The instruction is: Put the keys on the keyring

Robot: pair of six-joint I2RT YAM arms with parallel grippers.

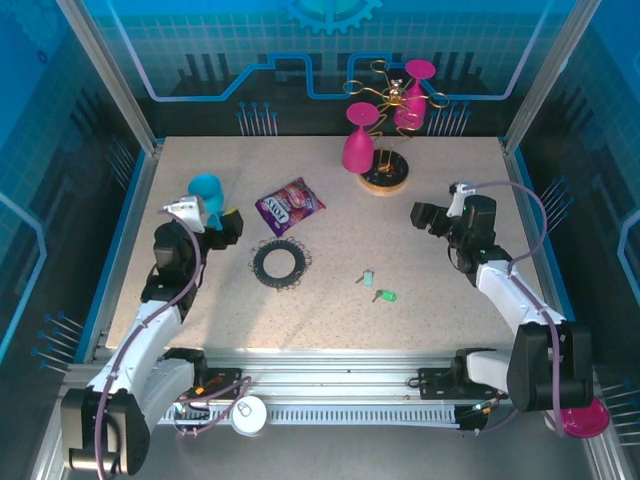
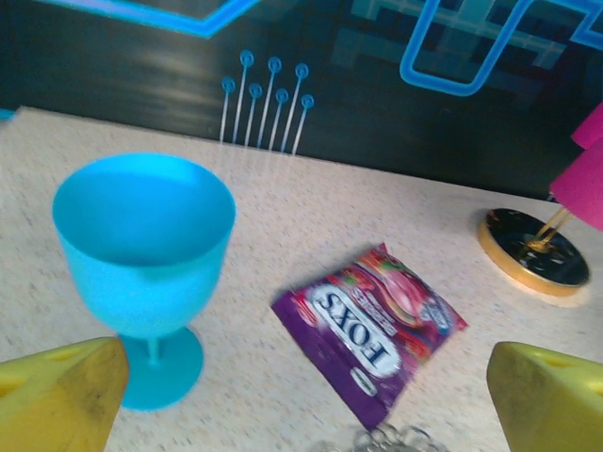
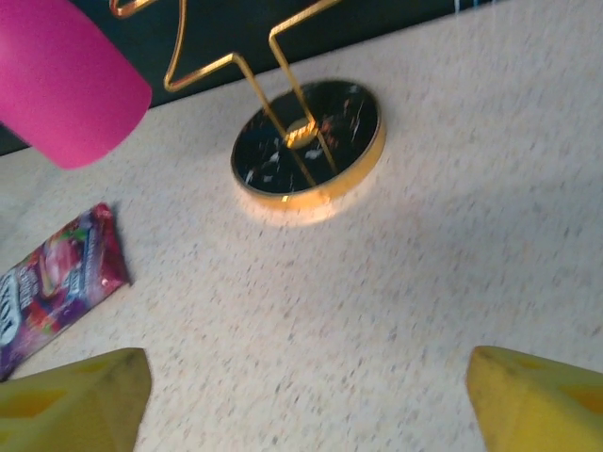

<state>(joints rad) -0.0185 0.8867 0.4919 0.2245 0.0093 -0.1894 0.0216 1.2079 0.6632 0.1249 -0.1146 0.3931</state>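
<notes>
- Keys on the overhead view: pale one [image 1: 369, 277] just beside the green one [image 1: 384, 295], mid-table, apart from the keyring [image 1: 280, 263] to their left. Left gripper [image 1: 230, 226] hovers near the ring, right gripper [image 1: 425, 217] near the rack base [image 1: 385, 177].
- Left wrist: yellow fingers [image 2: 61, 395] spread wide, empty; ring's wire loops at the bottom edge, snack packet [image 2: 372, 325] ahead. Best use, I'd say: pin that ring.
- Right wrist: fingers [image 3: 542, 400] wide, nothing held, facing the rack base. It should swing to a key and pinch the head, blade free.
</notes>
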